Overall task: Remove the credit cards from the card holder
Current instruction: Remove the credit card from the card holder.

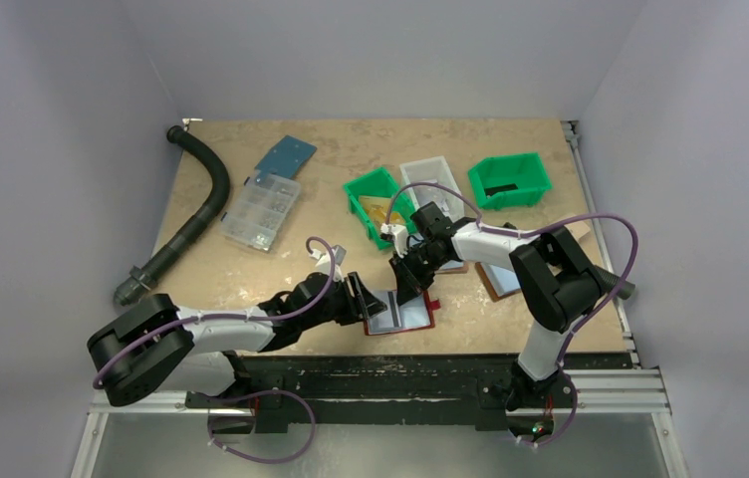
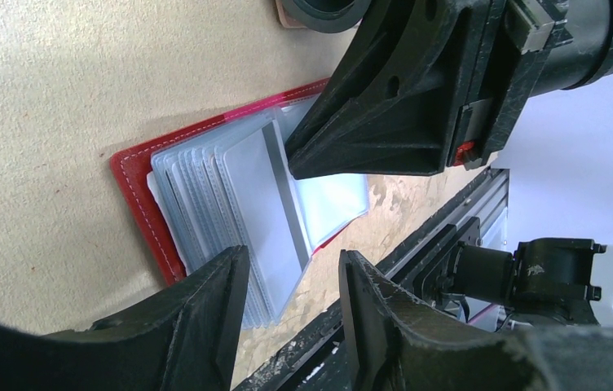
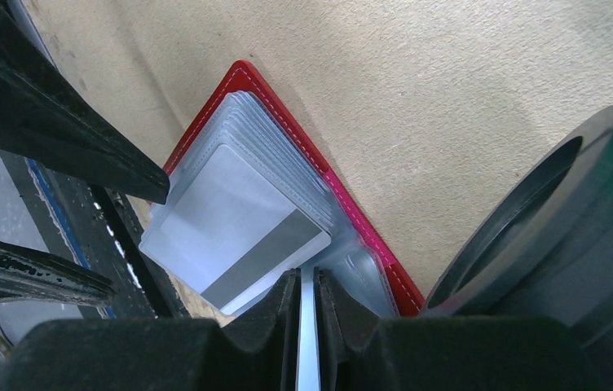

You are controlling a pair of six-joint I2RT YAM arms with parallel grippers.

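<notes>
Maroon card holder (image 1: 402, 319) lies spread on the desk (image 1: 351, 149) under your right end effector (image 3: 307, 281), pinched nearly closed on a pale sheet (image 3: 307, 350), likely to hold it steady; your left end effector (image 2: 295, 257) hovers half-open and empty just beside.

Pale grey walls (image 1: 371, 50) close in three sides. The evenly lit table (image 1: 351, 139) has a tan mottled top and a metal front rail (image 1: 605, 380).

Bright diffuse light; soft shadows; sheen on card holder (image 2: 140, 195) pockets; close foreground blurred.
</notes>
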